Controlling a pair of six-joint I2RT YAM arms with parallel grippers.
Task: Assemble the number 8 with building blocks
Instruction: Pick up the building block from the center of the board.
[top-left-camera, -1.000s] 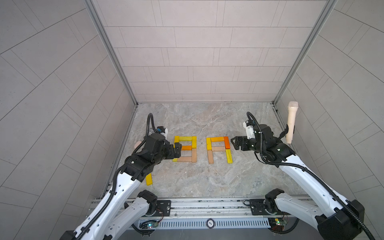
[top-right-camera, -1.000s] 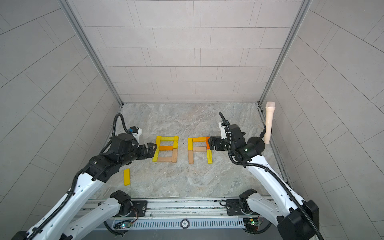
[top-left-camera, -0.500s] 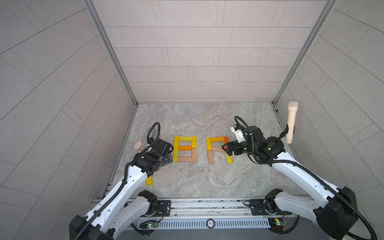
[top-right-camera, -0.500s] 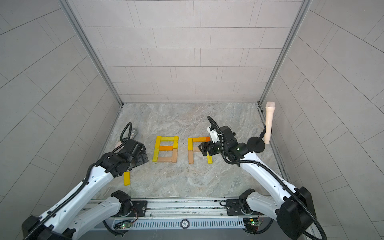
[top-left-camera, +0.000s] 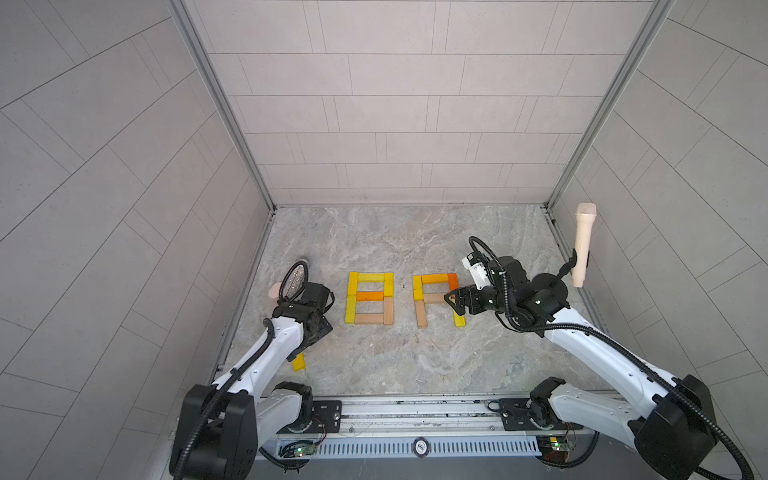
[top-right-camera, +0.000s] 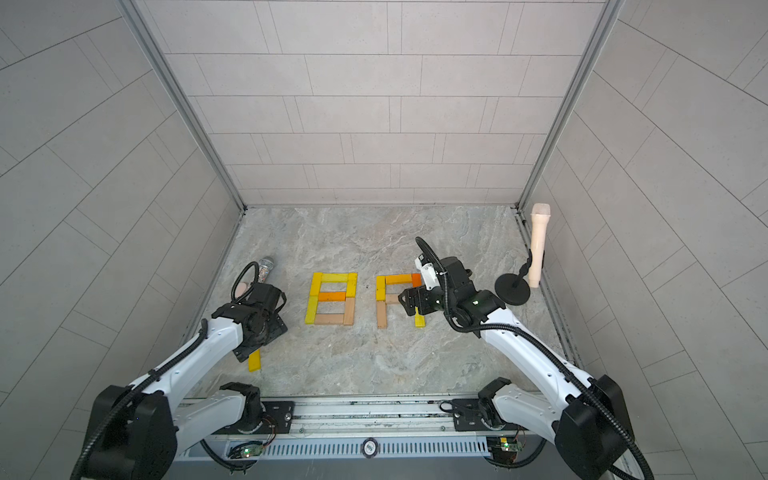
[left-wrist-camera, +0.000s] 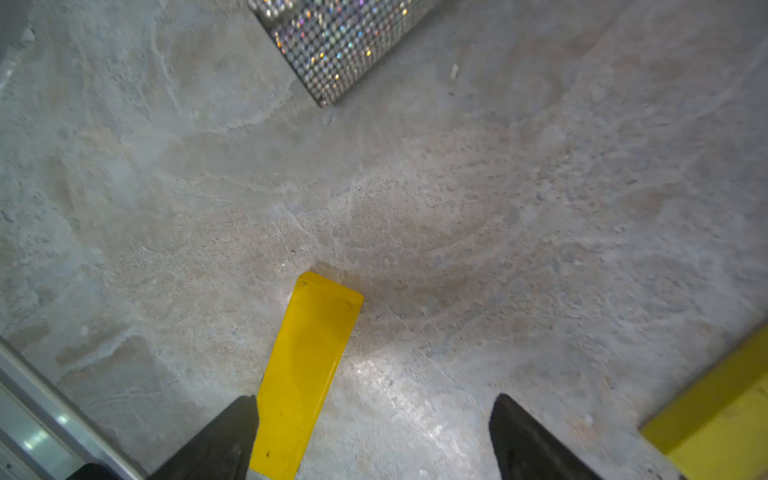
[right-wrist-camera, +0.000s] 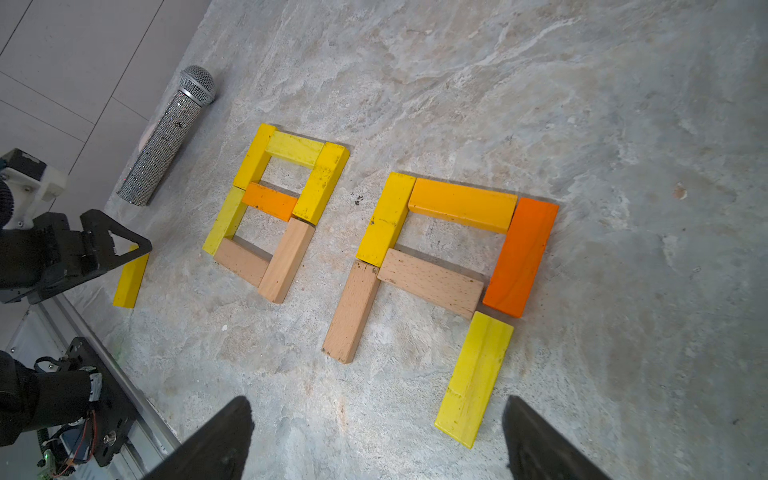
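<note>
while the left gripper (left-wrist-camera: 374, 399) hangs low over the stone floor (left-wrist-camera: 498, 208) with its jaws spread wide and nothing pinched, a loose yellow block (left-wrist-camera: 307, 365) lies flat just beside one finger, with the glittery microphone (left-wrist-camera: 332, 41) farther out. the right gripper (right-wrist-camera: 376, 399) is also spread and empty, a yellow bar (right-wrist-camera: 473, 378) lying close to one finger at the foot of a six-block second figure (right-wrist-camera: 430, 282). beyond it sits the finished eight (right-wrist-camera: 270, 201), seven blocks touching

An 8 laid out in building blocks (top-left-camera: 369, 296)
</note>
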